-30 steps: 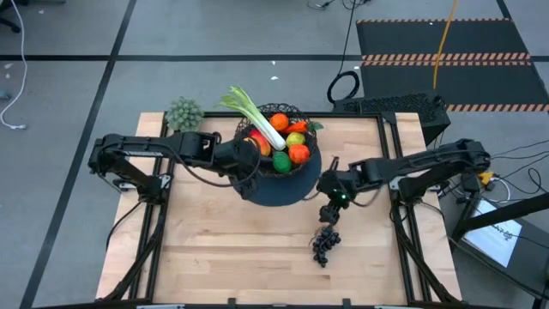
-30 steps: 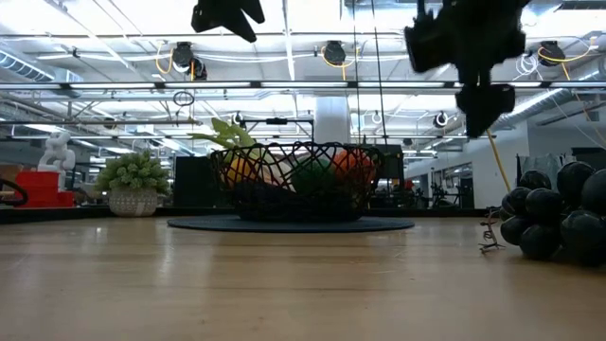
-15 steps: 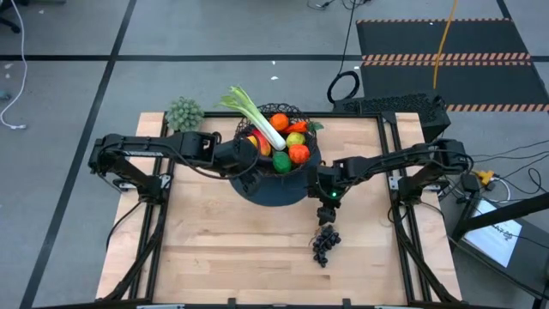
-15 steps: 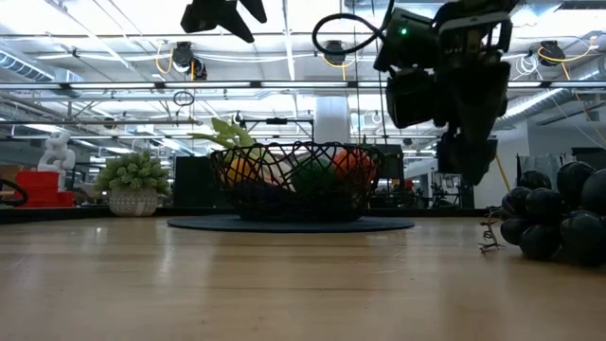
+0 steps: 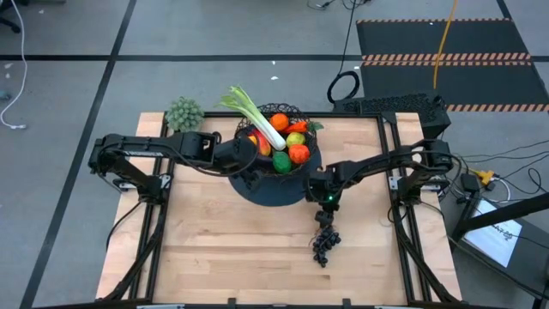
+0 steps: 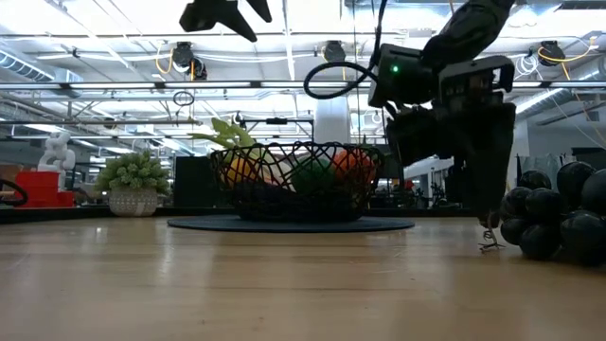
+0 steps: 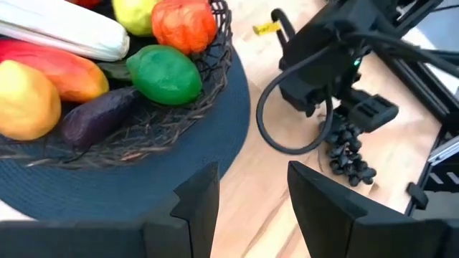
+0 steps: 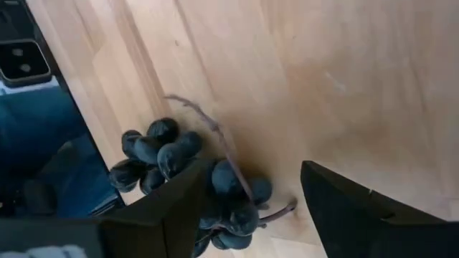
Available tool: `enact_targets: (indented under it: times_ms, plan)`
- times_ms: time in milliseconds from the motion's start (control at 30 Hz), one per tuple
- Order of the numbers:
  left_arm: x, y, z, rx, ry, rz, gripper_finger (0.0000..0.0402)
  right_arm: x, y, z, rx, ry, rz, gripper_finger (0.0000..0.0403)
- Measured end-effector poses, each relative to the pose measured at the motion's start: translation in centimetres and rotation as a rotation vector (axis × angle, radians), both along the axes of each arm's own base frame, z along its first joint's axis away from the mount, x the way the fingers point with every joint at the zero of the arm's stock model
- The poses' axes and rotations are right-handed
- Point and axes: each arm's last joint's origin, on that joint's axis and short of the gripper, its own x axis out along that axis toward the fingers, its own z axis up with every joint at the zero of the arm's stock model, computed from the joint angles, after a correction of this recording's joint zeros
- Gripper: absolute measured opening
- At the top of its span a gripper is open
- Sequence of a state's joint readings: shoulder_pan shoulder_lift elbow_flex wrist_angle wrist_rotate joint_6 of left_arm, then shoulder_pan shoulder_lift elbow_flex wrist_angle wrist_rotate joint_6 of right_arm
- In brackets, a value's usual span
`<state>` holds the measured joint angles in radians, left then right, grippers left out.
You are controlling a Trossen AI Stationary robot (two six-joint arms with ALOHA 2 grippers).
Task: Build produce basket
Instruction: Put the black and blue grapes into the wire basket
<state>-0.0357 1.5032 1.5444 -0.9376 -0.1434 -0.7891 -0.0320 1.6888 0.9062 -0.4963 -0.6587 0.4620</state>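
High view: the dark grapes [image 5: 325, 246] lie on the wooden surface [image 5: 214, 249], apart from the basket [image 5: 279, 142] of produce on its dark mat [image 5: 276, 193]. The right gripper [image 5: 326, 213] hangs just above the bunch's stem end, its fingers parted around it without closing. The left gripper [image 5: 250, 178], half open and empty, waits over the mat beside the basket.

A black wire-mesh basket [image 5: 302, 115] heaped with colourful toy produce [image 5: 276, 141]; a dark grape bunch [image 5: 325, 245] lies apart on the wooden surface [image 5: 214, 249].
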Motion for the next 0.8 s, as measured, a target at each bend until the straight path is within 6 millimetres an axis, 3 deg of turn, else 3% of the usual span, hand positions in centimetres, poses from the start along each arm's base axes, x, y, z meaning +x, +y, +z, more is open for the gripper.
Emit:
enact_targets:
  times_ms: [800]
  plan:
    - [1.8, 0.0, 1.9, -0.046, -0.273, 0.036, 0.0166, 0.2, 1.5, -0.4, 0.0, -0.075, 0.036, 0.017]
